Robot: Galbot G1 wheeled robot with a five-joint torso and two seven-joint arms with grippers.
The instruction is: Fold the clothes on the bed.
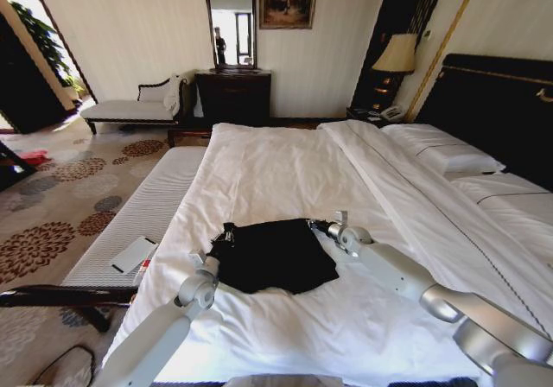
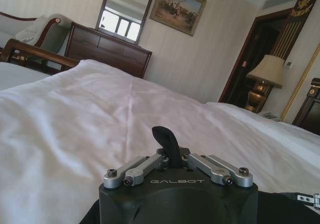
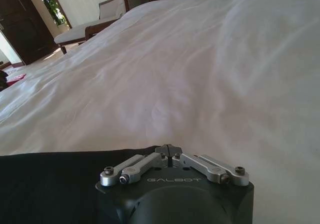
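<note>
— Where are its arms right now?

— Both reach forward and low. The left arm comes up from the near left, and the left gripper [image 1: 221,235] sits at the far left corner of the black T-shirt [image 1: 272,256].

— And the other one?

— The right arm comes in from the near right, bent at the elbow, forearm angling inward. The right gripper [image 1: 321,225] is at the shirt's far right corner.

— Are they gripping?

— In the left wrist view the left gripper [image 2: 167,146] has its fingers drawn together on a pinch of black cloth standing up between them. In the right wrist view the right gripper [image 3: 169,150] is drawn together too, at the cloth's edge.
</note>
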